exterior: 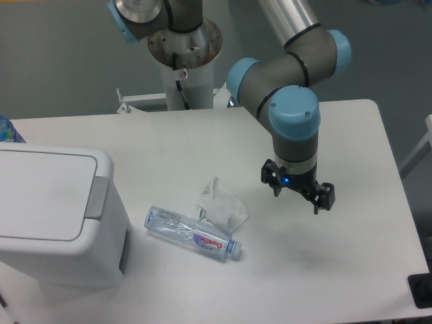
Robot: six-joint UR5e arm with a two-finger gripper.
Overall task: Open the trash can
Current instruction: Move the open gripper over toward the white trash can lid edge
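Observation:
The trash can point(54, 216) is a big white boxy bin at the left edge of the table, its flat lid down and a grey push-button point(97, 198) on the rim at its right side. My gripper point(299, 194) hangs over the table's right half, well to the right of the bin and apart from it. Its two dark fingers stand spread with nothing between them.
A clear plastic bottle point(192, 233) lies on its side between bin and gripper, with a crumpled white tissue point(221, 206) just behind it. The arm's white base column point(183, 74) stands at the table's back edge. A dark object point(420, 291) sits at the front right corner.

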